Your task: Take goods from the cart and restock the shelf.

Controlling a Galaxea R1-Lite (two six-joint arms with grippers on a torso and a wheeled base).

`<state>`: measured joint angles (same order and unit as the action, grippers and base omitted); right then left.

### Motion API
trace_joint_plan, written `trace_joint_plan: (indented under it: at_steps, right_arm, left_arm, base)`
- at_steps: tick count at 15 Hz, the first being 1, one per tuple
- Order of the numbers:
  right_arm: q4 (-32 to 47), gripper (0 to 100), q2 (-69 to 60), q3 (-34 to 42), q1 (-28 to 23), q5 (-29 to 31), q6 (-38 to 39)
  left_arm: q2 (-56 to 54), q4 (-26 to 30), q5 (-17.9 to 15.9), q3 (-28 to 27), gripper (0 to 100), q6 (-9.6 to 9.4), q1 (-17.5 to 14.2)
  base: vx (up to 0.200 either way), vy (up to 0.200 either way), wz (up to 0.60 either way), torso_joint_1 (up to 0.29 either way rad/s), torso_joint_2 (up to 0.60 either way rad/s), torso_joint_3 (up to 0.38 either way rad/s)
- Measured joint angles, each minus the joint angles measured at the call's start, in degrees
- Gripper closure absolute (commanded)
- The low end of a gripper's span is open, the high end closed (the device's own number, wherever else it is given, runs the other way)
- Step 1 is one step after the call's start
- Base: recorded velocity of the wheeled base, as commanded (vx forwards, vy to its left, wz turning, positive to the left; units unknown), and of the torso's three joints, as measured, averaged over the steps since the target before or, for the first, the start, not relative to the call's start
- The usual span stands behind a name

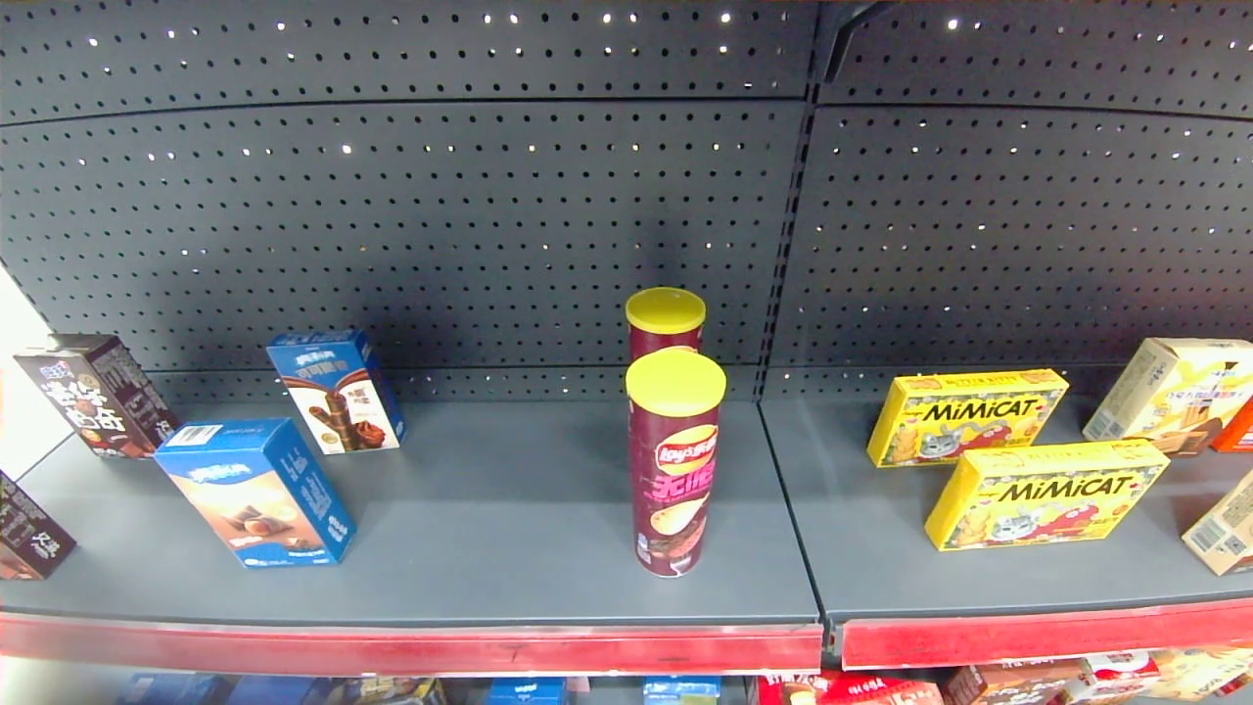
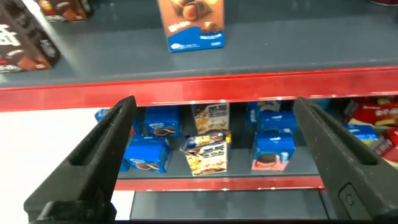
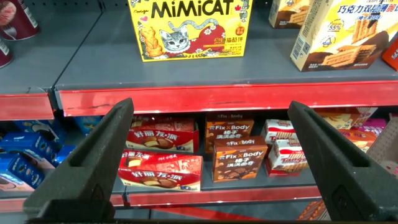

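Left claw [image 2: 214, 104] released, empty, facing red front edge of shelf [image 2: 280, 53]. Blue box with biscuit picture [image 2: 189, 25] on shelf deck beyond fingers. Right claw [image 3: 211, 106] released, empty. Yellow box with cat picture [image 3: 189, 28] straight beyond. Two maroon yellow-lidded chip cans [image 1: 675, 460] upright, leftward of right claw.
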<state>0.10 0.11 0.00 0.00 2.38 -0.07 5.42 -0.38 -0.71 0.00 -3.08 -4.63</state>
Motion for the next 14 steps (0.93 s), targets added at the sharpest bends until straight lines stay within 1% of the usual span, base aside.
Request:
trace_joint_plan:
  at_steps: [1,2,3,4,6,14]
  right_arm:
    - [0.0,0,0.0,0.0,0.0,0.0,0.0]
    - [0.0,0,0.0,0.0,0.0,0.0,0.0]
    - [0.0,0,0.0,0.0,0.0,0.0,0.02]
    - [0.0,0,0.0,0.0,0.0,0.0,0.0]
    - [0.0,0,0.0,0.0,0.0,0.0,0.02]
    - [0.0,0,0.0,0.0,0.0,0.0,0.0]
  left_arm:
    - [-0.02,-0.09,2.71,0.0,0,0.71,0.0]
    - [-0.02,-0.09,4.1,0.0,0,2.6,0.0]
    - [0.0,-0.06,4.67,0.0,0,4.85,0.0]
    - [0.0,-0.06,4.84,0.0,0,4.94,0.0]
    - [0.0,0.05,4.83,0.0,0,4.45,0.0]
    - [0.02,0.0,4.83,0.0,0,4.39,0.0]
  base:
    - [0.0,0.0,0.0,0.0,0.0,0.0]
    - [0.0,0.0,0.0,0.0,0.0,0.0]
    - [0.0,0.0,0.0,0.0,0.0,0.0]
    - [0.0,0.0,0.0,0.0,0.0,0.0]
    - [0.0,0.0,0.0,0.0,0.0,0.0]
    - [0.0,0.0,0.0,0.0,0.0,0.0]
